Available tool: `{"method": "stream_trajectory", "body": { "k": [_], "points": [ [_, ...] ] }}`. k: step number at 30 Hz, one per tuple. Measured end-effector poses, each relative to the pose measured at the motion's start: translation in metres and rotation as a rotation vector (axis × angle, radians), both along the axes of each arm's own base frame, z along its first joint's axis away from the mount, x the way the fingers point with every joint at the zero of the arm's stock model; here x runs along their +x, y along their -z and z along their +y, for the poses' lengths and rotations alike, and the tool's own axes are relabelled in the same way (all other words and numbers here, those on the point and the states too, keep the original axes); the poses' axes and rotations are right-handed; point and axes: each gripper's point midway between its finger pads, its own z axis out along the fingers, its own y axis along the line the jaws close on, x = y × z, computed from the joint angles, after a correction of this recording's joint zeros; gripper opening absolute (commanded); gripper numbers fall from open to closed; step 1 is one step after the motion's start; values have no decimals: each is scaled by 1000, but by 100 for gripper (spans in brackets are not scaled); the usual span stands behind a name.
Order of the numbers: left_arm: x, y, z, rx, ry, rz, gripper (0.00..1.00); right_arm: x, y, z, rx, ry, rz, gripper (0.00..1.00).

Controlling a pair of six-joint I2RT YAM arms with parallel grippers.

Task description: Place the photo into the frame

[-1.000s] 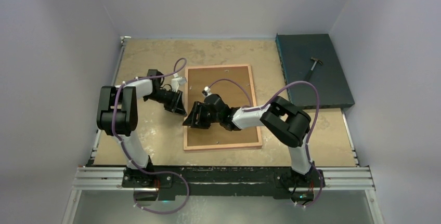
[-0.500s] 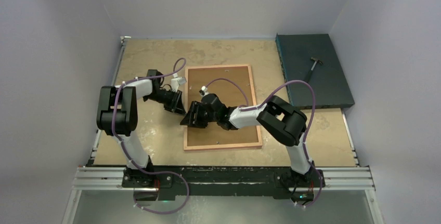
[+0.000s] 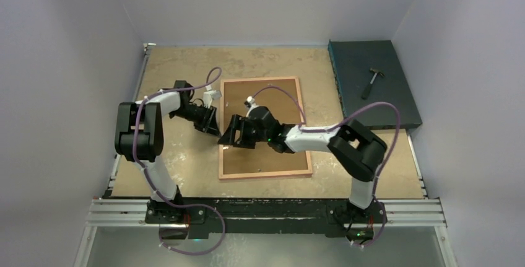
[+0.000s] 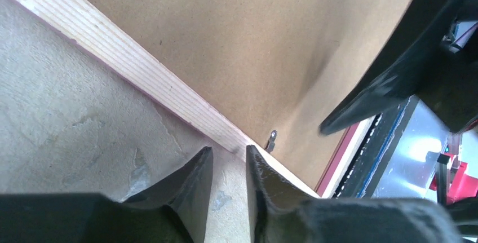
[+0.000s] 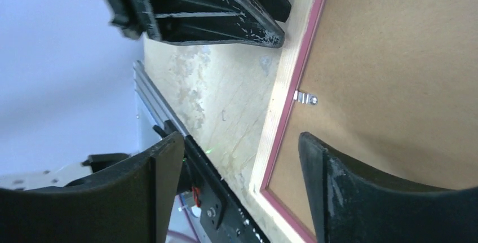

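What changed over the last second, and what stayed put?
The right gripper edged slightly toward the far side along the left rail of the thin wood-backed rectangular picture frame, and its jaws spread wider, open astride that rail; its elbow swung rightward. Nothing was grasped or released. The left gripper, the frame and the brown backing board stayed put.

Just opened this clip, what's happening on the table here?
The frame lies face down with the brown backing board in it; the photo is not visible. Both arms work at its left rail: the left gripper, jaws a slit apart, has its tips at the rail, and the right gripper hangs open astride it near a small metal tab. Neither visibly holds anything. A hammer lies on the dark mat, far right.
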Motion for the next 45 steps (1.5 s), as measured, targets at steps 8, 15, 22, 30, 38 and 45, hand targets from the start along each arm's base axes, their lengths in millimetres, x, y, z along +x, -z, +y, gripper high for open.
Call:
{"method": "stream_trajectory", "body": {
  "k": [8,15,22,30,38,45],
  "points": [
    [19,-19,17,30,43,-95,30,74,-76,-103,-12,237,-171,99],
    [-12,13,22,190,177,-150,21,156,-53,-261,-326,601,-251,99],
    [-20,14,5,209,248,-203,20,164,13,-266,-441,556,-152,99],
    [-40,13,-10,164,324,-192,21,187,-10,-257,-413,559,-209,99],
    [-31,-17,3,119,289,-157,31,213,-69,-177,-238,441,-343,88],
    [84,-48,36,55,-39,-271,47,212,-32,-95,-187,278,-300,78]
  ]
}}
